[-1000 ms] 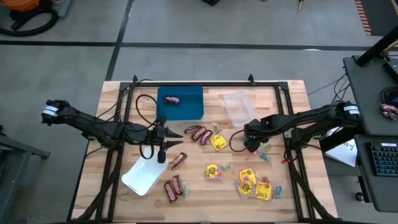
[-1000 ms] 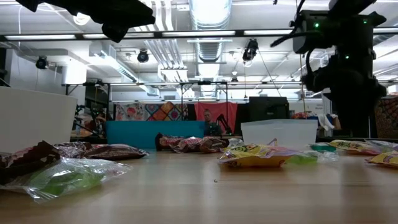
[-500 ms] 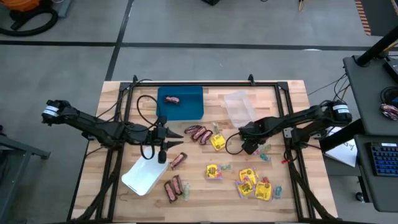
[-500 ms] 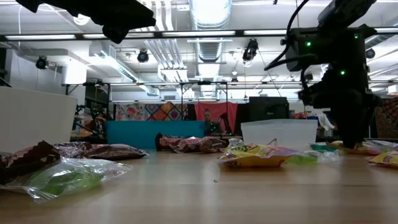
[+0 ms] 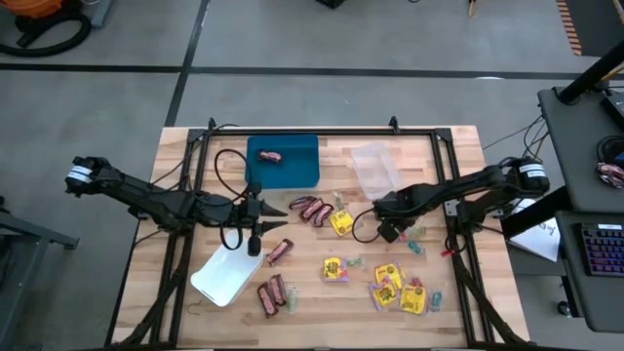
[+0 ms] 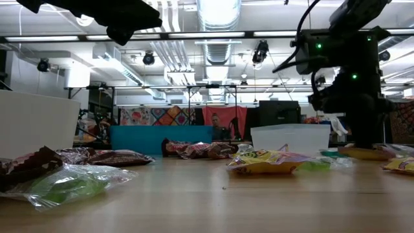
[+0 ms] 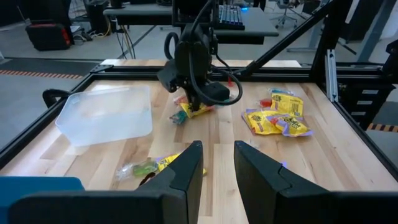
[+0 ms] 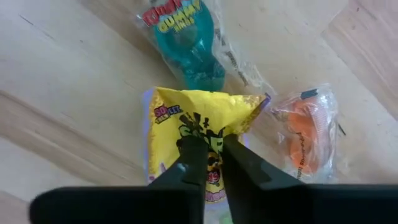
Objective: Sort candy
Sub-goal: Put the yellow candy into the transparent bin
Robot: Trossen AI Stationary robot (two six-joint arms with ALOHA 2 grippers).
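Note:
Candy lies scattered over the wooden table: brown-red bars [image 5: 312, 209], yellow packets [image 5: 400, 292] and small pastel sweets [image 5: 417, 244]. My right gripper [image 5: 388, 232] points straight down, right of centre, and is shut on one yellow packet [image 8: 199, 118] that lies flat on the wood. A blue sweet [image 8: 189, 53] and an orange sweet [image 8: 305, 140] lie right beside that packet. My left gripper [image 5: 283, 216] hovers above the table left of centre, pointing toward the right edge, open with nothing between its fingers [image 7: 186, 171]. My right gripper pinches the yellow packet near its middle [image 8: 210, 138] between its two fingers [image 8: 193, 158]. It comes from above, pointing down. The wrapper puckers up between the fingertips, and the packet's edges rest on the table.
A blue tray [image 5: 292, 171] holding one brown-red bar [image 5: 270, 156] stands at the far side. A clear tray [image 5: 373, 168] is to its right, and a white tray [image 5: 226, 276] lies near left. A black frame [image 5: 200, 156] borders the table.
My right gripper has come down and a little toward the table's left edge onto the yellow packet. Its fingers have closed on the packet, which stays on the table.

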